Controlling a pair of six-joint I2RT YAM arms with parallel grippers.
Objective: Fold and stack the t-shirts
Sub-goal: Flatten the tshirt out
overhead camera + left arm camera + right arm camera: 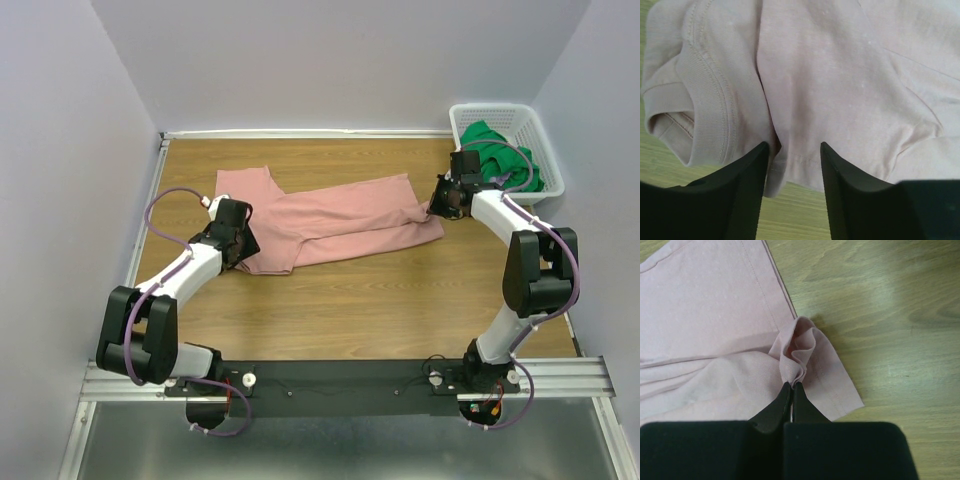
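Wood worktop (350, 300): pink tee (340, 215) lies 9-to-3; left pincer (792, 150) open at 9 end, right pincer (792, 387) pinching 3 end.

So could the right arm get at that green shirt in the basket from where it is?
Probably yes: the green t-shirt lies in the open-topped basket just beyond the right gripper, nothing between. But its jaws are pinched on a corner of the pink t-shirt, so it must let go first.

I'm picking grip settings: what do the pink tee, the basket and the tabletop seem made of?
Pink tee: soft matte knit, probably cotton; ribbed collar, stitched hems, easy creasing. Basket: white plastic by its moulded lattice walls. Tabletop: wood grain with faint sheen, possibly laminate.
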